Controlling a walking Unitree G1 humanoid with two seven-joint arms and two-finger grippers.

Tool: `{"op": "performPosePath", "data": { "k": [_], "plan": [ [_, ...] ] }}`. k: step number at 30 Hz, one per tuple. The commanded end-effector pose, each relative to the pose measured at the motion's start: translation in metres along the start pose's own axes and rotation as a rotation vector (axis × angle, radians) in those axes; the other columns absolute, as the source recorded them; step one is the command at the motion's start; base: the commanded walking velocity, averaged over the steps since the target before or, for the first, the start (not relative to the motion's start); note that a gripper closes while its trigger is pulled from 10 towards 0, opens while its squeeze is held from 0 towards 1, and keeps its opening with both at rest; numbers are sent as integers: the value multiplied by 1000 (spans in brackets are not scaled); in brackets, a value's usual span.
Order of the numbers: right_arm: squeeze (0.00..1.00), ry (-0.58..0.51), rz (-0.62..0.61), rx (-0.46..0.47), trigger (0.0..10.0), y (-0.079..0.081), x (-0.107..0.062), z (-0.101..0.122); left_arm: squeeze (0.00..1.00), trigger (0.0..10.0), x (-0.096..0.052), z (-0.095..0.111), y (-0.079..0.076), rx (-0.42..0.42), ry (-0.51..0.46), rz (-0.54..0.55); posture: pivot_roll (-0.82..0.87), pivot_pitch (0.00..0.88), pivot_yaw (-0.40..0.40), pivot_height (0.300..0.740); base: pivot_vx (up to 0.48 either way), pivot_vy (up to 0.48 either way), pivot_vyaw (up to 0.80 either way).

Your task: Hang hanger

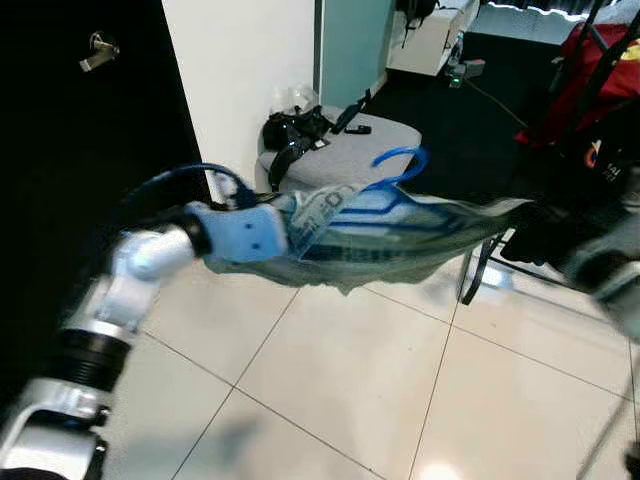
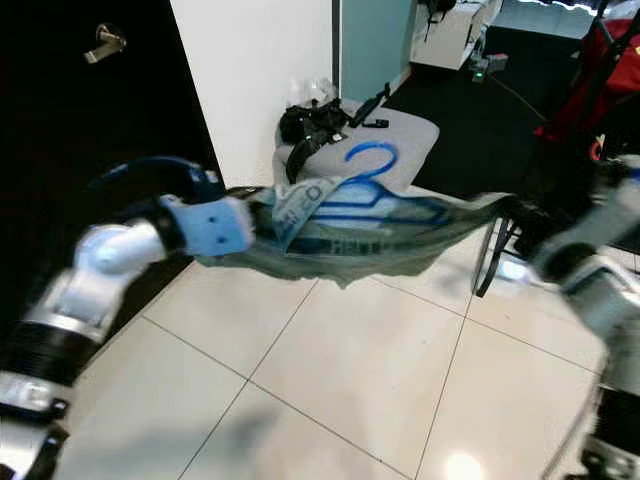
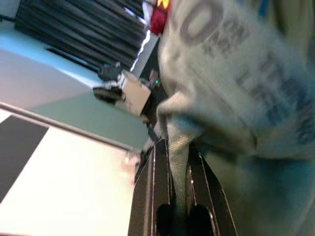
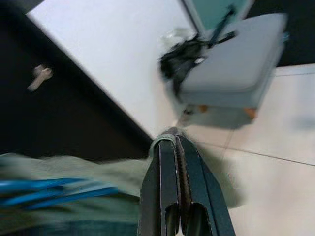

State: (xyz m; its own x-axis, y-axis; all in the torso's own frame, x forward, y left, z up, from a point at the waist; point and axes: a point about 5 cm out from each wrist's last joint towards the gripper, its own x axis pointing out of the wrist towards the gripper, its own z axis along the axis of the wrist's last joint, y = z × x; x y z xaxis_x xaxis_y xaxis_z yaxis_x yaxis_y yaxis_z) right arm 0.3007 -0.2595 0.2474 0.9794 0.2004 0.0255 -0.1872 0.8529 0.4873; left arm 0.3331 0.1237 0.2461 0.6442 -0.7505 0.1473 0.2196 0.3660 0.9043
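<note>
Both grippers' jaws pinched on the hangered shirt's [image 1: 390, 235] opposite ends.

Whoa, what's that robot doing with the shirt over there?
It is carrying a greenish shirt on a blue hanger, stretched out flat between both arms above the tiled floor. The left gripper pinches one end of the cloth and the right gripper pinches the other. The hanger's hook sticks up free, so nothing is hung yet. A grey seat stands behind.

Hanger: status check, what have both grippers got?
Left gripper shut on shirt. Right gripper shut on shirt's other end. Blue hanger inside shirt, held level. Grey seat ahead.
</note>
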Motion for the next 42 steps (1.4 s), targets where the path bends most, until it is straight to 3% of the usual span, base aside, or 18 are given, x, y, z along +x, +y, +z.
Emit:
{"op": "performPosePath", "data": {
  "k": [1, 10, 13, 14, 15, 16, 17, 18, 27, 31, 32, 34, 35, 36, 37, 38, 41, 42],
  "plan": [
    [0, 23, 39, -13, 0, 12, 2, -3, 0, 10000, -1, -3, -6, -11, 41, 12, -59, 123, 4, 740, 0, 0, 0],
    [0, 109, 98, -12, 0, 32, 4, -30, 0, 10000, -1, -17, -8, -106, 147, 114, -64, 127, 5, 740, 0, 0, 0],
    [0, 142, 75, -32, 2784, 29, -1, -41, 0, 10000, -14, -39, -6, -173, 267, 169, -64, 129, 7, 740, 0, 0, 0],
    [0, 142, 75, -32, 2784, 29, -1, -41, 0, 10000, -14, -39, -6, -173, 267, 169, -64, 129, 7, 740, 0, 0, 0],
    [0, 149, 98, -33, 10000, 30, -3, -41, 0, 10000, -19, -46, -5, -195, 302, 189, -66, 130, 8, 740, 0, 0, 0],
    [94, 156, 125, -45, 10000, 31, -5, -42, 0, 10000, -23, -51, -4, -218, 327, 209, -66, 131, 8, 740, 0, 0, 0],
    [94, 156, 125, -45, 10000, 31, -5, -42, 0, 10000, -23, -51, -4, -218, 327, 209, -66, 131, 8, 740, 0, 0, 0],
    [1000, 159, 141, -56, 10000, 33, -7, -42, 0, 10000, -26, -54, -4, -238, 348, 227, -65, 131, 7, 740, 0, 0, 0],
    [1000, 266, 156, -154, 10000, 22, -28, -60, 0, 10000, -29, -58, -22, -510, 375, 376, -74, 138, 5, 740, 0, 0, 0],
    [1000, 279, 149, -169, 10000, 19, -31, -62, 0, 10000, -30, -58, -24, -528, 376, 390, -75, 138, 6, 740, 0, 0, 0],
    [1000, 288, 90, -219, 10000, 8, -35, -65, 0, 10000, -31, -57, -29, -581, 355, 411, -78, 139, 5, 740, 0, 0, 0],
    [1000, 288, 90, -219, 10000, 8, -35, -65, 0, 10000, -31, -57, -29, -581, 355, 411, -78, 139, 5, 740, 0, 0, 0],
    [1000, 270, 19, -257, 10000, -6, -38, -64, 0, 10000, -33, -54, -34, -603, 318, 397, -80, 141, 2, 740, 0, 0, 0],
    [831, 228, -15, -275, 10000, -17, -42, -57, 0, 10000, -34, -48, -37, -601, 257, 343, -76, 143, 0, 740, 0, 0, 0],
    [831, 228, -15, -275, 10000, -17, -42, -57, 0, 10000, -34, -48, -37, -601, 257, 343, -76, 143, 0, 740, 0, 0, 0],
    [86, 176, -5, -288, 10000, -21, -46, -44, 0, 10000, -36, -41, -39, -566, 193, 260, -71, 144, -2, 740, 0, 0, 0],
    [0, 124, 38, -287, 10000, -21, -51, -31, 0, 10000, -37, -35, -40, -531, 139, 170, -66, 145, -5, 740, 0, 0, 0],
    [0, 81, 156, -295, 10000, -15, -62, -10, 0, 10000, -40, -30, -37, -496, 92, 72, -62, 145, -6, 740, 0, 0, 0]
  ]
}}
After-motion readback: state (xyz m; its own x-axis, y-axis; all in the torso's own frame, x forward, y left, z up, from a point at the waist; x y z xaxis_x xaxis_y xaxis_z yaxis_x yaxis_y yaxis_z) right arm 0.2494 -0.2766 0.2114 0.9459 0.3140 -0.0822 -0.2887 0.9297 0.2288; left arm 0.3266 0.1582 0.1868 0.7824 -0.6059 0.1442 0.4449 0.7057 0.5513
